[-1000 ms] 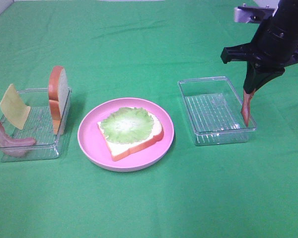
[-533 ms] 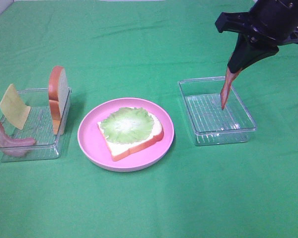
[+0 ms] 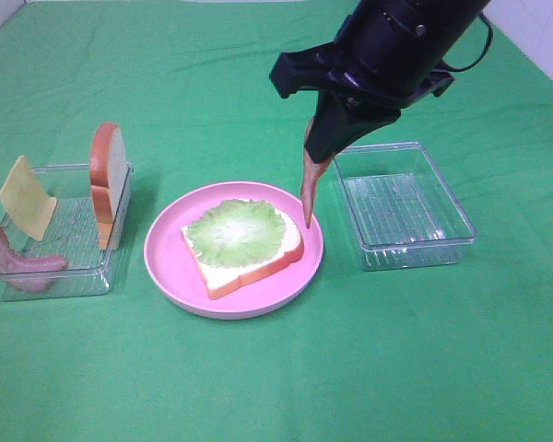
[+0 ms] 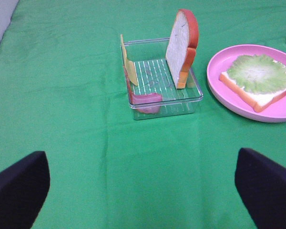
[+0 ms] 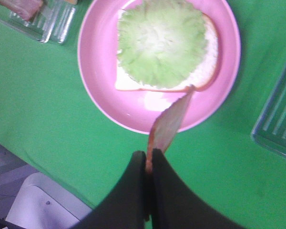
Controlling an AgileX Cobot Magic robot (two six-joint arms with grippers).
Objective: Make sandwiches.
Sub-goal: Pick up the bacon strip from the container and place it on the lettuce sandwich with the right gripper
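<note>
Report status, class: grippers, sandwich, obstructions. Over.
Right gripper shut on bacon strip, hanging over pink plate. Left gripper open, empty. Sandwich: bottom bread slice plus lettuce only. Path clear.

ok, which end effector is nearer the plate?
Right. The right end effector hangs above the right edge of the plate, shut on a bacon strip dangling over it. The left end effector is open over cloth, short of the tray.

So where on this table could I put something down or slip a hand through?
The green cloth lies bare in front of the pink plate and both trays, and again behind them on the left. The right tray holds nothing. Crowded: the left tray with bread, cheese and bacon, and the plate's right edge, where the right gripper dangles a bacon strip.
</note>
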